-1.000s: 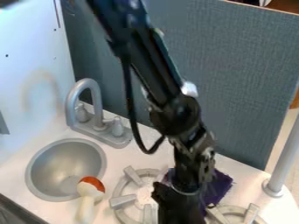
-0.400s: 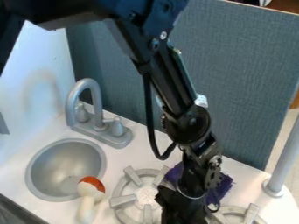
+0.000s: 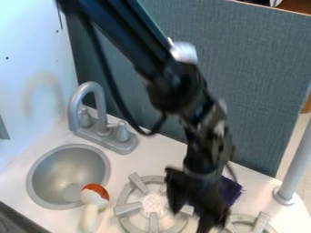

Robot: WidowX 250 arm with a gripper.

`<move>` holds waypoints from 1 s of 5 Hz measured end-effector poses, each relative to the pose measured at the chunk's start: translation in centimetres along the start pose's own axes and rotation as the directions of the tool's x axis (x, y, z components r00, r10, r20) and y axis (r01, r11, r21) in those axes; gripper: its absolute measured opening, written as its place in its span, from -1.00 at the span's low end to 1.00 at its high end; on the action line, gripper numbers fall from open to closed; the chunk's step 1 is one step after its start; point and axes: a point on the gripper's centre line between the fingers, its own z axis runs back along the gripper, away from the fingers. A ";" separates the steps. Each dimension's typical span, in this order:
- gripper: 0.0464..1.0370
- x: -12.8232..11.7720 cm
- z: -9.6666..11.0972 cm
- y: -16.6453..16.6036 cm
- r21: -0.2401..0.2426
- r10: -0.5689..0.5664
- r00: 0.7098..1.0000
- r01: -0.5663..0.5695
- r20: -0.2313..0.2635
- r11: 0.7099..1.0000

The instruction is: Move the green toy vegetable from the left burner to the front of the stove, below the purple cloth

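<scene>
Black Gripper (image 3: 193, 220) Hangs Spread Beside Purple Cloth (image 3: 233, 190) at Toy Kitchen

A black robot arm (image 3: 173, 86) slants down from the top edge of the view to a white counter (image 3: 148, 152), its jaws parted over the right side of a gray stove burner (image 3: 123, 200). Part of the burner shows through the gap between the jaws, and no cloth is seen in their grip. The purple cloth lies on the counter behind the gripper and to its right in the view, partly hidden by it; whether the two touch cannot be told. A second burner (image 3: 244, 219) sits in front of the cloth, at the view's lower edge. To the left of the first burner, a toy with an orange-and-white head (image 3: 95, 196) and a pale handle rests with its head at the rim of a round gray sink (image 3: 52, 157). A gray faucet (image 3: 100, 102) with two knobs stands behind the basin. A blue-gray panel (image 3: 255, 86) rises at the back, and a gray post (image 3: 296, 166) stands at right, well apart from the sink.
</scene>
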 end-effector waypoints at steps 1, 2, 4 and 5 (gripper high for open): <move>0.94 1.4 1.4 -0.9 -0.045 0.028 0.999 -0.027 0.018 0.999; 0.93 3.8 1.8 -2.8 -0.070 -0.013 0.999 0.016 0.043 0.997; 0.93 3.6 0.0 -9.2 0.014 -0.225 0.974 0.225 0.020 0.974; 0.93 3.4 -0.9 -8.9 0.069 -0.177 0.984 0.176 0.014 0.982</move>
